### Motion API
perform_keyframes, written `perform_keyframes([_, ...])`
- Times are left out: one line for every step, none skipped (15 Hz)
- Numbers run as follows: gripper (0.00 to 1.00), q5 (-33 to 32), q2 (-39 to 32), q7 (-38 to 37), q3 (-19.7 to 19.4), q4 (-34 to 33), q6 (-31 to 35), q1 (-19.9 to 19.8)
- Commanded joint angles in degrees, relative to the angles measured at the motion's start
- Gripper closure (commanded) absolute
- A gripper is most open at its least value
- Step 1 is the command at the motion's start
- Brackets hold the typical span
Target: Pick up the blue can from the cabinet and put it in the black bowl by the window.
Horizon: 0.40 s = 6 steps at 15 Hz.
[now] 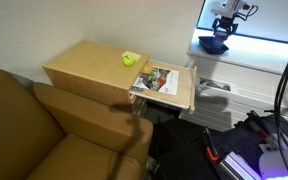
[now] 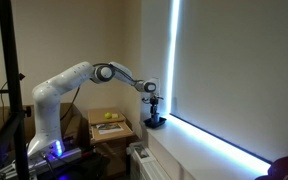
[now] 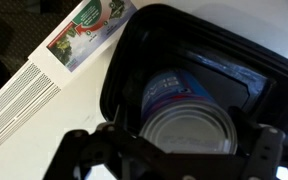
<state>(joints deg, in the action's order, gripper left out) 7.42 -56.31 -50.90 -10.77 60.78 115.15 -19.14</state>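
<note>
While your arm (image 1: 229, 10) hangs over the black bowl (image 1: 213, 44) by the window (image 1: 269, 18) in both exterior views, yellow-green ball (image 1: 129, 59) on the cabinet (image 1: 84, 68), in the wrist view fingers (image 3: 269, 150) released and spread, blue can (image 3: 184, 112) resting inside the bowl.

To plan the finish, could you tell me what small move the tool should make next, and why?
Probably a straight lift upward. In the wrist view the blue cylindrical can already sits inside the shallow black bowl, and the tool hangs open above it, fingers clear of the can on both sides. Rising vertically should avoid tipping it.
</note>
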Motion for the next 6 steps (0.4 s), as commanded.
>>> perform_keyframes([0.0,1.51,3.65,1.94,1.24,-0.36,-5.33,-1.12])
perform_keyframes([0.0,1.41,4.39,2.13,1.01,-0.57,-6.12,-1.13])
perform_keyframes([0.0,1.11,5.93,2.78,0.8,-0.09,-7.41,-1.19])
perform_keyframes([0.0,0.85,7.24,3.64,0.65,0.25,-8.45,-1.31])
perform_keyframes([0.0,0.94,9.26,6.05,0.94,1.38,-9.11,-1.78])
perform_keyframes([0.0,0.38,5.45,2.48,0.05,-1.13,-6.93,-0.54])
